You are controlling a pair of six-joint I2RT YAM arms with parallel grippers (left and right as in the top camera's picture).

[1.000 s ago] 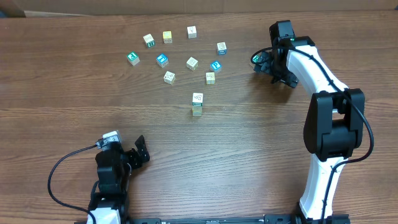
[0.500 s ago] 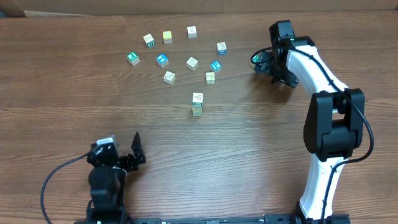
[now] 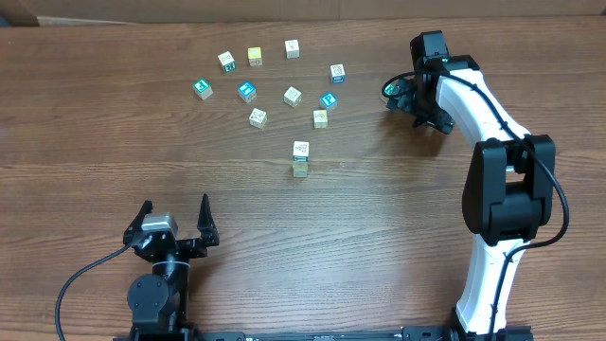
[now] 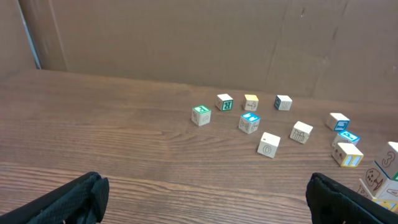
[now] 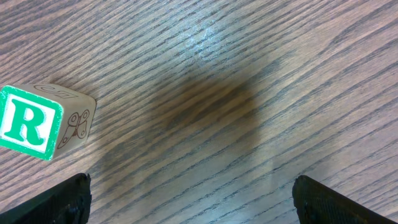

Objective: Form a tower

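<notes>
The left pincer (image 3: pixel 173 210) is spread wide with nothing between its fingers. It is raised high by the near edge of the table (image 3: pixel 85 152), its short arm folded over its base and its fingers aimed toward the far edge. The right pincer (image 3: pixel 393 95) is likewise spread and empty. Its white arm rises from the near edge along the right side and bends inward at the wrist, so the fingers hang close over the wood. In its wrist view a cube with a green R (image 5: pixel 43 124) lies to the left, not touching either finger. Bare wood lies all around the left pincer and between each pincer and the tower (image 3: pixel 300 158). The tower stands near the middle of the table, upright, its long axis vertical, one cube wide, pale top face up. It is apart from the loose cubes (image 3: pixel 258 117) scattered beyond it. In the left wrist view the picture's right edge cuts it off.
</notes>
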